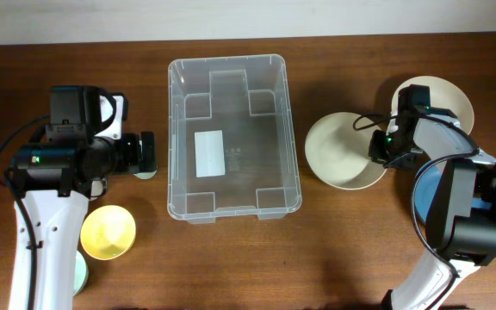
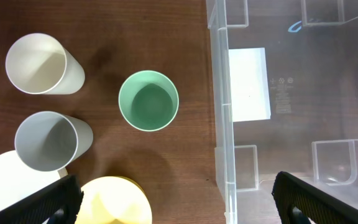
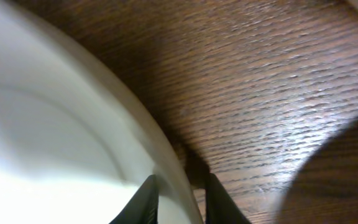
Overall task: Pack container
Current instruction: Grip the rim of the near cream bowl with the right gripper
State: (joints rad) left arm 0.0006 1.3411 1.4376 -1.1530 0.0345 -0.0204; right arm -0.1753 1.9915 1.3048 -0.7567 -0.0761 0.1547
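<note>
The clear container (image 1: 173, 138) stands in the middle of the table with a white label on its bottom, and holds nothing. Its left wall shows in the left wrist view (image 2: 220, 93). My left gripper (image 1: 147, 155) is open and empty, just left of the container and over a green cup (image 2: 148, 101). Its fingers spread wide (image 2: 179, 205). My right gripper (image 1: 377, 146) is to the right of the container, closing on the right rim of a cream bowl (image 1: 343, 151). In the right wrist view its fingers (image 3: 179, 196) straddle that rim (image 3: 166, 155).
A second cream bowl (image 1: 442, 96) and a blue bowl (image 1: 422, 194) lie by the right arm. On the left are a yellow bowl (image 1: 108, 232), a white cup (image 2: 42, 62), a grey cup (image 2: 51, 140) and a white bowl (image 2: 8, 183).
</note>
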